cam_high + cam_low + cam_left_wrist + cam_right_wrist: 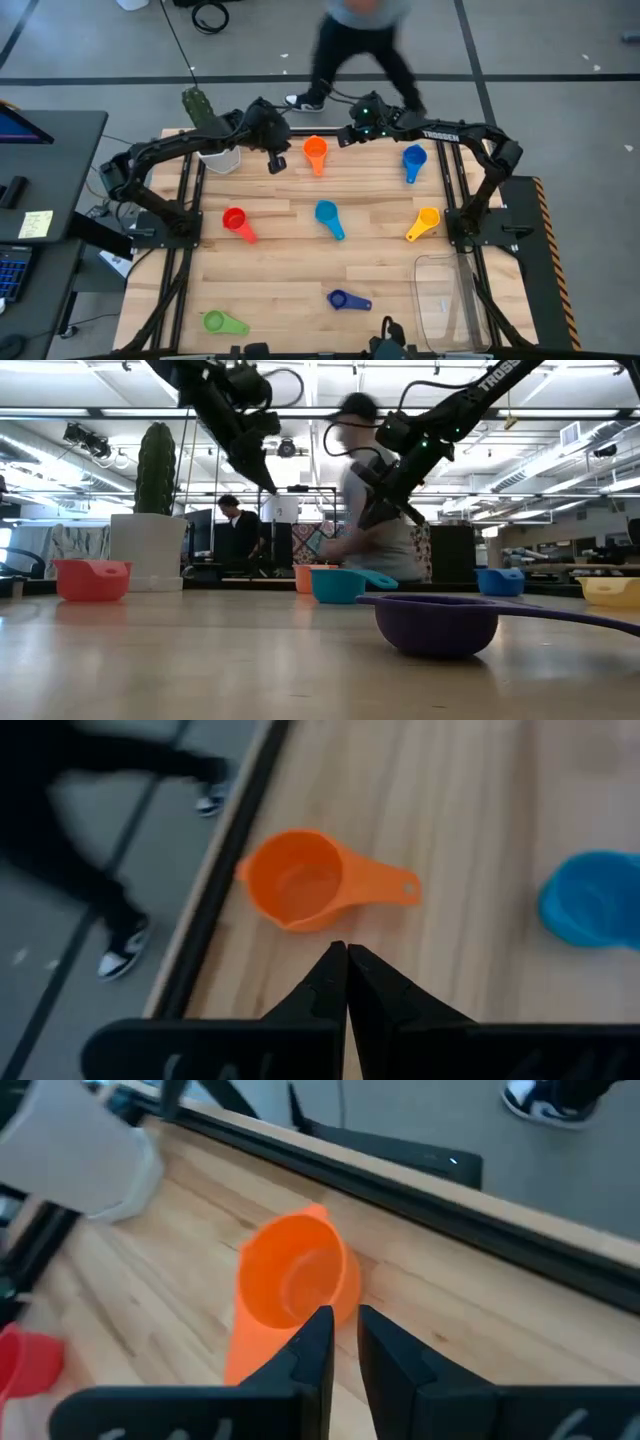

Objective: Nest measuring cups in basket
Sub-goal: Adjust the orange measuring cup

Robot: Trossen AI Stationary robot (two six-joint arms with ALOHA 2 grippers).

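Meanwhile, both pincers hang over the orange cup at the worktop's far edge.

Nearest the camera lie the green cup [213,321], dark blue cup [340,299] and clear basket [447,300], which holds no cup. Mid-worktop [290,260] sit the red cup [235,220], light blue cup [326,213] and yellow cup [427,219], with the blue cup [413,157] farther back. By the orange cup [315,150], the left pincer [347,952] is clenched on nothing; the right pincer [343,1323] stands slightly parted, holding nothing. Beyond, a person [362,45] walks past.
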